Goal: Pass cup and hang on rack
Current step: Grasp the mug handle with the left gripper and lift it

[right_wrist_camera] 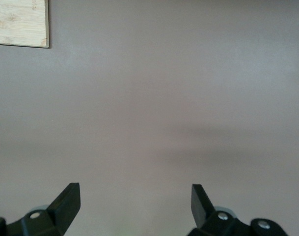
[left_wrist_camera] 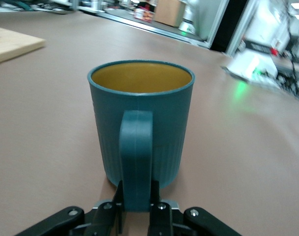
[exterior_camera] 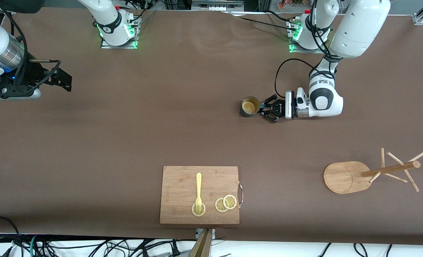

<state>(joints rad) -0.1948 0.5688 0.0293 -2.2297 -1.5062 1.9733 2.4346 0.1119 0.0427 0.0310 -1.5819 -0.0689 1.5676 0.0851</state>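
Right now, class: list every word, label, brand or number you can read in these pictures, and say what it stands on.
None can be read.
Cup: no print on its wall.
Cutting board: no lettering visible.
Rack: no lettering visible.

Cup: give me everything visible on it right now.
The cup is a small dark teal mug with a mustard-yellow inside, faint vertical ribbing on its wall and one side handle; it looks like plastic. It stands upright and empty on the brown table, mouth up, farther from the front camera than the cutting board. The left gripper is shut on the handle, low at table level; nothing else touches the cup.
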